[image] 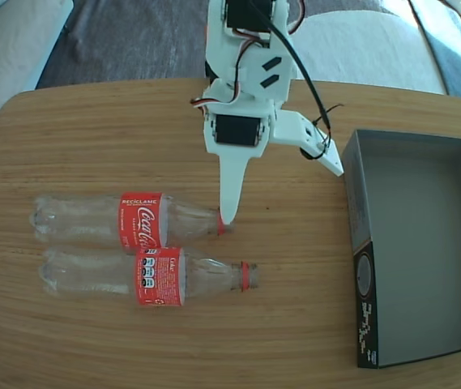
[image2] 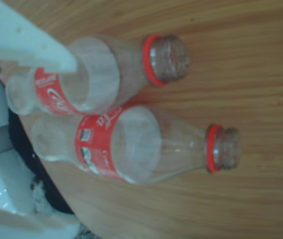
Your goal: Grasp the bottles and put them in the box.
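Two clear bottles with red labels lie side by side on the wooden table, necks pointing right in the fixed view: the far bottle (image: 133,220) and the near bottle (image: 151,276). The wrist view shows both, far bottle (image2: 106,74) above near bottle (image2: 136,144), each with a red ring at the neck. My white gripper (image: 283,194) stands open wide. Its long finger (image: 230,194) points down beside the far bottle's neck, and the other finger reaches right. It holds nothing. The dark grey box (image: 356,194) sits at the right, with nothing in it.
Grey and pale cushions (image: 19,40) lie behind the table's far edge. A black cable (image: 303,73) runs down the arm. The table's rounded left edge passes close to the bottles' bases. Bare wood lies between the bottle necks and the box.
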Controlling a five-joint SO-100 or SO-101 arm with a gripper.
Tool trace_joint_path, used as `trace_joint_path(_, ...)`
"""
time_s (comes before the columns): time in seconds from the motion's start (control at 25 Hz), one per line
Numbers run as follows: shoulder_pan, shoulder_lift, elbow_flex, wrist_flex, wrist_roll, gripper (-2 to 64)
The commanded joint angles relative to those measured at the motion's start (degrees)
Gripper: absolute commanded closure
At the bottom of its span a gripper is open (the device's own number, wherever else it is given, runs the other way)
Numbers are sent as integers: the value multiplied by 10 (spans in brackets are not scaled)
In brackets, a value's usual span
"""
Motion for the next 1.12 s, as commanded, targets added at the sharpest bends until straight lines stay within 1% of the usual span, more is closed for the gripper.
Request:
trace_joint_path(0.0, 0, -31, -61, 2, -2, 246)
trace_joint_path(0.24, -2, -99, -116, 13, -2, 246)
trace_joint_path(0.4, -3, -123, -138, 13, -2, 238)
trace_joint_path(0.64, -19, -158, -144, 2, -2, 238)
trace_joint_path(0.76, -20, -185, -156, -22, -2, 238)
trace_joint_path(0.88, -21, -210, -178, -35, -2, 237)
trace_joint_path(0.96, -20, -229, -186, -35, -2, 211)
trace_joint_path(1.08, -20, -253, -190, -30, -2, 125)
